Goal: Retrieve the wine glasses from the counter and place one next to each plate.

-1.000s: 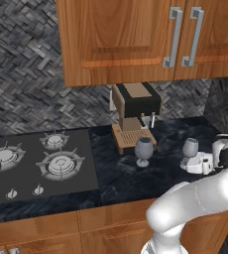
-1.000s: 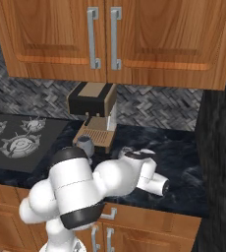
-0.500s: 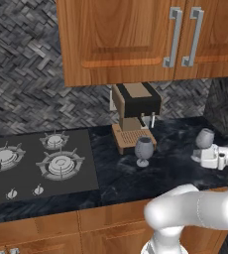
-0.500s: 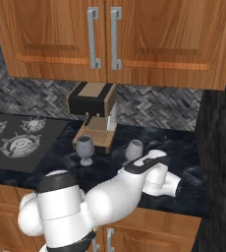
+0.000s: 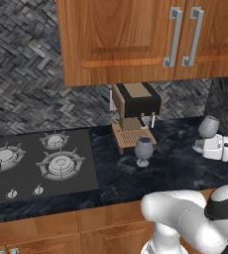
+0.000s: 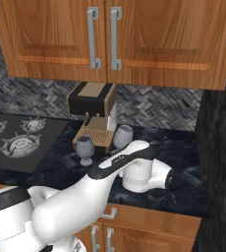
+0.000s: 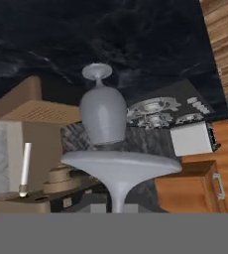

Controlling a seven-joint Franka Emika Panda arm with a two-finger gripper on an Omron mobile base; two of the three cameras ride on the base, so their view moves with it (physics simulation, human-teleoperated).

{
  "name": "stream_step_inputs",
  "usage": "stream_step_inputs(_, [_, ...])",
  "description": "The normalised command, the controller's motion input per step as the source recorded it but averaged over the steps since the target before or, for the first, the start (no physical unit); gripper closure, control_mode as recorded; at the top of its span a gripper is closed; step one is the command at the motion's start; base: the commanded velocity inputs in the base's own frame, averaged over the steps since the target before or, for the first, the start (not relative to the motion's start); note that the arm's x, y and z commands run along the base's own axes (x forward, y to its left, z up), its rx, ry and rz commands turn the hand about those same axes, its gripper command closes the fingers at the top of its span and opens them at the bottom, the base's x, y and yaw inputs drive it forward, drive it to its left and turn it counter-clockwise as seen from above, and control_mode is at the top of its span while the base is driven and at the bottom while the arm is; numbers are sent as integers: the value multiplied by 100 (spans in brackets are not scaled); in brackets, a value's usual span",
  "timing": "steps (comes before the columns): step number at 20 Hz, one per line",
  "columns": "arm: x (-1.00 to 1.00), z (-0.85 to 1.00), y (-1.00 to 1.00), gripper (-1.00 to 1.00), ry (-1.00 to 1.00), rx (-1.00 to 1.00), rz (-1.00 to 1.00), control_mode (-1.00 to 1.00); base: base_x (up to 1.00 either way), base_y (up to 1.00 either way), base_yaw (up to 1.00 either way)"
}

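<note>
Black marble counter (image 5: 175, 168) runs under wooden cabinets (image 5: 136, 37), with a stove (image 5: 36, 163) set into it at the left. Nearest the camera on the hand, 1 wine glass (image 7: 118, 171) is pinched by its stem in the closed gripper (image 5: 201, 145), lifted off the counter. Farther off, the 2nd glass (image 5: 143, 150) stands upright before the coffee machine (image 5: 135, 115).

Black worktop (image 5: 175, 168) with white marble veining; two translucent grey wine glasses (image 5: 143, 150) (image 5: 208, 127). Brown wooden cabinets (image 5: 136, 39) carry silver handles. The coffee machine (image 5: 134, 115) is tan with a black front (its tray ribbed), and the backsplash (image 5: 22, 89) is grey herringbone.
</note>
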Motion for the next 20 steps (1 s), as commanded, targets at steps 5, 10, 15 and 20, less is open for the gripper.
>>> stream_step_inputs(5, [-47, 78, 40, 100, 0, 0, -3, -100, 0, 0, 0])
stream_step_inputs(10, [-38, 66, 50, 100, 0, 0, 0, -100, 0, 0, 0])
stream_step_inputs(15, [-54, 33, 25, 100, -14, -2, 0, -100, 0, 0, 0])
stream_step_inputs(20, [-61, 25, 26, 100, -33, -11, 0, -100, 0, 0, 0])
